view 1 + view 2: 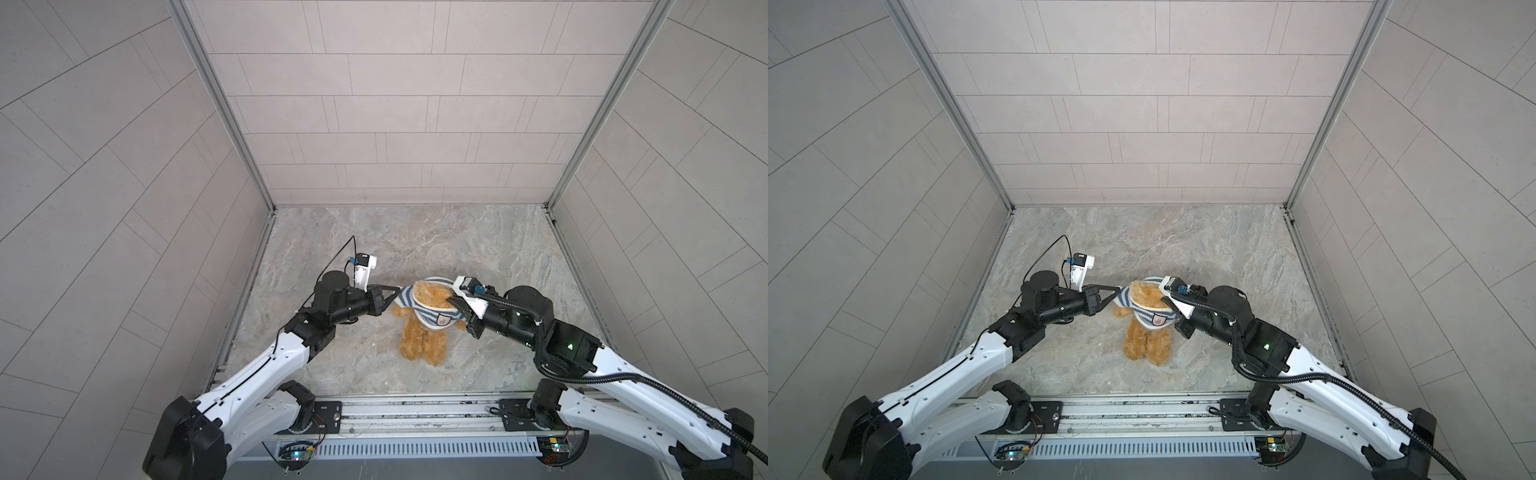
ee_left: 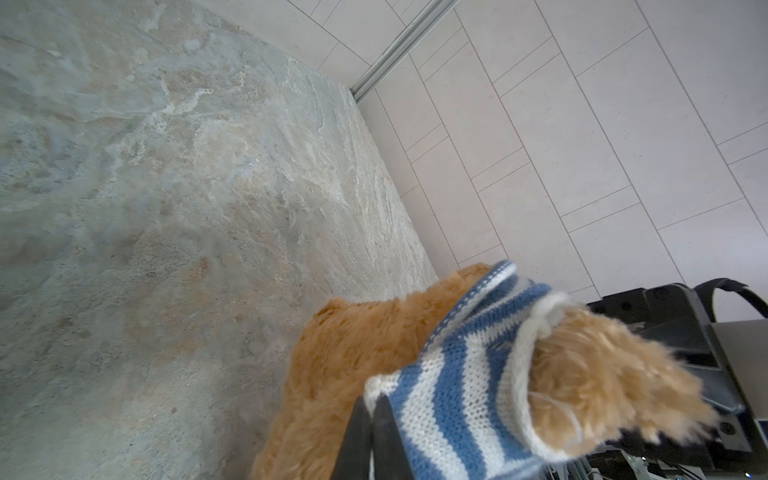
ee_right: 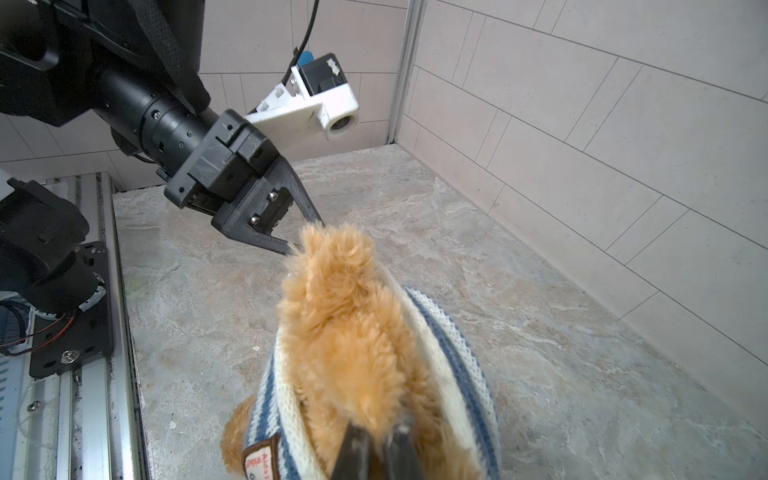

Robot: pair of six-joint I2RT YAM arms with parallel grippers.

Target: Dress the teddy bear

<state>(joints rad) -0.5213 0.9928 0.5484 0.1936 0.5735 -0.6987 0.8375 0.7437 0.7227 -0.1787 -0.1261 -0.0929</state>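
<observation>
Fur and stuffing make up the teddy bear (image 1: 424,343), so it should handle as light, soft and squashy, likely to slide or fold rather than resist a pull. It lies in the near middle of the stone-patterned surface (image 1: 415,241), between the two arms, legs toward the robot's base and head away. A blue-and-white striped shirt (image 1: 432,316) is bunched round its head and shoulders, badge (image 1: 443,320) up. In the left wrist view the head's fur pokes out of the shirt's opening. The knit looks stretchy and apt to catch on fur, so the hem and sleeve edges seem better holds than the pile itself, with the bare torso as the place to steady the toy. The left end effector (image 1: 395,291) is pinched shut on the shirt at a sleeve. The right end effector (image 3: 376,440) is narrow, jaws almost together at the shirt's opening by the head; whether they bite knit or fur cannot be told.
</observation>
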